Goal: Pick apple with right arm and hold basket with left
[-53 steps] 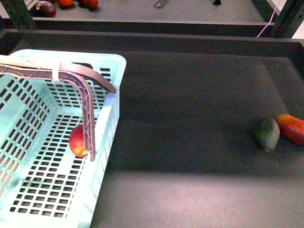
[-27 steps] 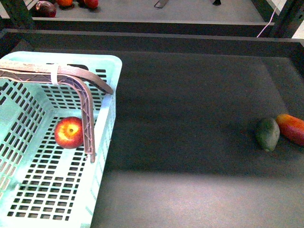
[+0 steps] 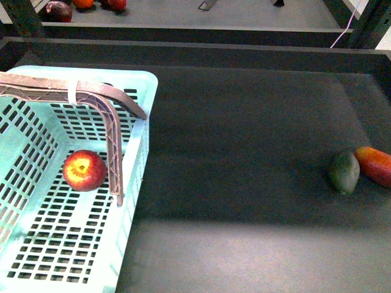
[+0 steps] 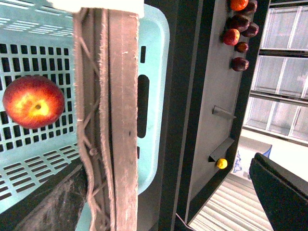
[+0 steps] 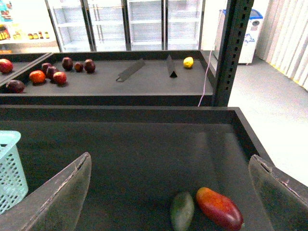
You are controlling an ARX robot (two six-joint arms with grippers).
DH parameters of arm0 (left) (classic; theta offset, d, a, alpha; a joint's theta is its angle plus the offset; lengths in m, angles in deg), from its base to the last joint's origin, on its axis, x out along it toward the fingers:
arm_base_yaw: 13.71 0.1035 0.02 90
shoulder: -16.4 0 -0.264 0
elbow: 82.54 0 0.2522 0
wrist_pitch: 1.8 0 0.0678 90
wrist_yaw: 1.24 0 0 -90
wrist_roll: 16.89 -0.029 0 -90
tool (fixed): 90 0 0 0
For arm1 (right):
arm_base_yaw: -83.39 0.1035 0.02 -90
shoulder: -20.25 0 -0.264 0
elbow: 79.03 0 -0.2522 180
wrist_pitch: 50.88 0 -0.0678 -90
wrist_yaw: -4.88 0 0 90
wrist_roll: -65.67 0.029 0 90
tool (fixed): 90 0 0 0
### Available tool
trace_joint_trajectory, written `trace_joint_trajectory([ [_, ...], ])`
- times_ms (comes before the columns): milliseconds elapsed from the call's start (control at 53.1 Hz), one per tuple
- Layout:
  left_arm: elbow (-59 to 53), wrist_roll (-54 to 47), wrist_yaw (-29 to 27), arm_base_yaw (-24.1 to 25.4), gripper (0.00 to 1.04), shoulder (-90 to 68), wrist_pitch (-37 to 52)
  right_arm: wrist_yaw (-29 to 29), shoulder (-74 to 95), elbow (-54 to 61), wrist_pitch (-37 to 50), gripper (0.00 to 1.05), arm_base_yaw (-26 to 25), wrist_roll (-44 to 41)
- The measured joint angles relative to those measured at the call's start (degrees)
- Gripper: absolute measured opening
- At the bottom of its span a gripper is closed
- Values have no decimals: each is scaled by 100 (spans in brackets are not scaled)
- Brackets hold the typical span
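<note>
The apple (image 3: 84, 171), red with a yellow patch, lies on the slotted floor of the mint-green basket (image 3: 142, 146) at the table's left; it also shows in the left wrist view as the apple (image 4: 33, 101). The basket's brown-grey handle (image 3: 113, 152), bound with a white zip tie (image 3: 73, 91), arches over it. My left gripper (image 4: 159, 202) is open, and the handle (image 4: 118, 120) runs between its spread fingers (image 4: 281, 195). My right gripper (image 5: 168, 187) is open and empty, high over the table's right side. Neither gripper shows in the front view.
A dark green mango (image 3: 344, 172) and a red-orange mango (image 3: 376, 165) lie together at the table's right edge, below my right gripper. Raised dark rims border the table. A far shelf holds several fruits (image 5: 48, 74) and a yellow one (image 5: 188, 62).
The apple has rolled left across the basket floor, out from behind the handle. The basket and its handle have shifted slightly. The mangoes have stayed put.
</note>
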Motion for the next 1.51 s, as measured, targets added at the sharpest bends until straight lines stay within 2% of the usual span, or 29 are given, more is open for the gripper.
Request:
trace_joint_trajectory([
  [188, -212, -17, -153, -129, 98, 870, -330, 0, 0, 0, 0, 96, 0, 0],
  [414, -212, -22, -151, -153, 98, 955, -339, 2, 0, 0, 0, 96, 0, 0],
  [471, -590, -1071, 197, -118, 90, 883, 793, -2, 0, 0, 0, 96, 0, 0],
  [508, -1008, -2033, 378, -83, 83, 855, 1875, 0, 0, 0, 0, 96, 0, 0],
  [546, -1327, -2931, 413, -72, 78, 855, 2594, 0, 0, 0, 0, 96, 0, -2],
  [565, -1502, -3689, 463, -66, 74, 868, 2992, 0, 0, 0, 0, 96, 0, 0],
  [640, -1919, -5549, 688, 35, 62, 1043, 3910, -2, 0, 0, 0, 96, 0, 0],
  [696, -2094, -6850, 780, 164, 53, 1268, 4109, -2, -2, 0, 0, 96, 0, 0],
  [753, -2247, -7698, 769, 249, 44, 1493, 4133, 2, -2, 0, 0, 96, 0, 0],
  [791, -2439, -8299, 774, 273, 33, 1698, 4124, 0, -2, 0, 0, 96, 0, 0],
  [922, -2918, -8915, 796, 275, 3, 2308, 3906, -2, -2, 0, 0, 96, 0, 0],
  [1186, -3342, -9053, 798, 275, 3, 3289, 3353, -2, -2, 0, 0, 96, 0, 0],
  [1280, -3569, -9068, 798, 275, 3, 3377, 3571, 0, -2, 0, 0, 96, 0, 0],
  [1506, -3755, -9075, 798, 275, 3, 4356, 2721, 0, -2, 0, 0, 96, 0, 0],
])
